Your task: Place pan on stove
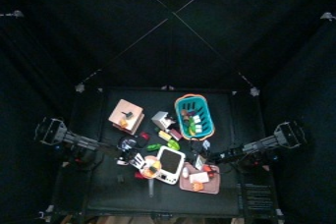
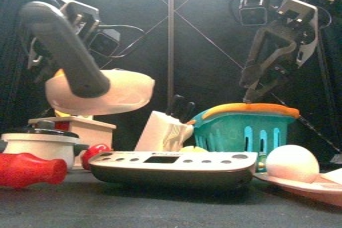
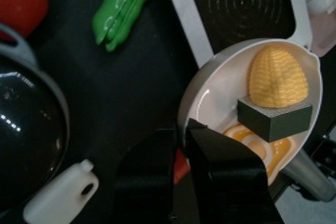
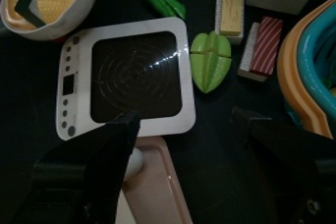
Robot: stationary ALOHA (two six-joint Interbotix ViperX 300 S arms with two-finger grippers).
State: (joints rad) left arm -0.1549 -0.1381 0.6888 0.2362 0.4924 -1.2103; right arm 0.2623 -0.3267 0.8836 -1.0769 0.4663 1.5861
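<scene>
Pan (image 3: 221, 76): it sits in the centre-right of my left wrist view, its rim just beside the corner of the stove (image 4: 125, 71). In the front view it rides at the upper left, clear of the table.

Handling, as I judge it:
- Light, stiff moulded plastic with a smooth, slippery wall.
- Not fragile, but its load is loose, so I keep it level.
- Best hold is on the rim, jaws straddling the wall, on the side away from the stove.

Gripper state:
- My left gripper (image 3: 184, 147) looks clamped at about half width on the near rim of the pan.
- My right gripper (image 4: 184, 159) is spread wide with nothing in it, low in its own view, over the pink board (image 4: 151, 184) next to the stove.

Containers:
- The pan holds a corn cob (image 3: 278, 76) and a dark green block (image 3: 276, 122) lying against it, with something orange-yellow beneath.
- The teal basket (image 2: 247, 127) stands at right-centre of the front view. The top view shows green and white pieces in it.
</scene>
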